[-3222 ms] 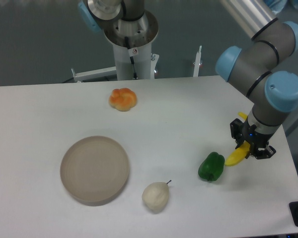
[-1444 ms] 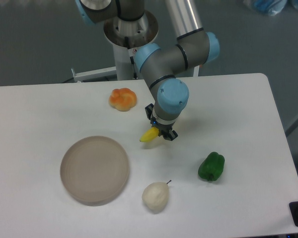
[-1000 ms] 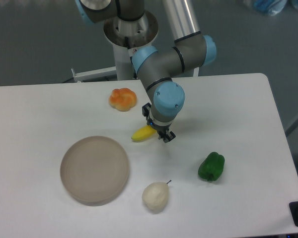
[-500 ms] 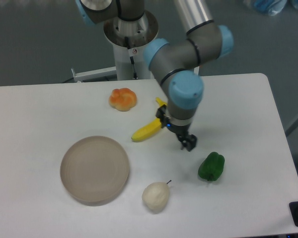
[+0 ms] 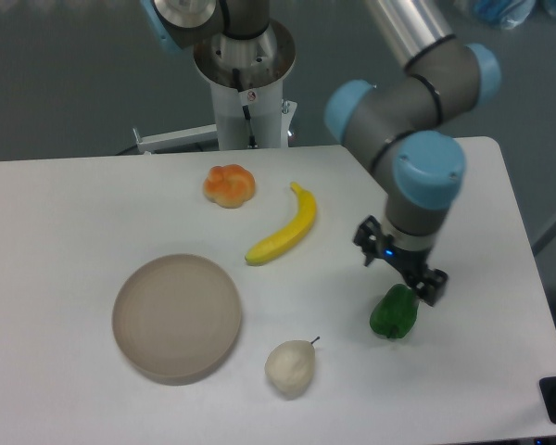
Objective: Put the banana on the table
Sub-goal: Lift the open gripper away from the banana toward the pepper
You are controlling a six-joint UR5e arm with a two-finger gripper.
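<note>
- Banana (image 5: 284, 231) lies flat on the table (image 5: 93, 213), centre of frame, just right of the bun (image 5: 229, 185), held by nothing.
- Gripper (image 5: 400, 267) hangs at right of frame, just above the pepper (image 5: 394, 312); jaws apart, empty.
- Plate (image 5: 176, 317) sits lower left; pear (image 5: 289, 367) at bottom centre.

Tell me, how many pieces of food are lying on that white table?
4: a banana mid-table, an orange bun behind it, a green pepper at right, a pale pear in front. None seem hidden.
</note>
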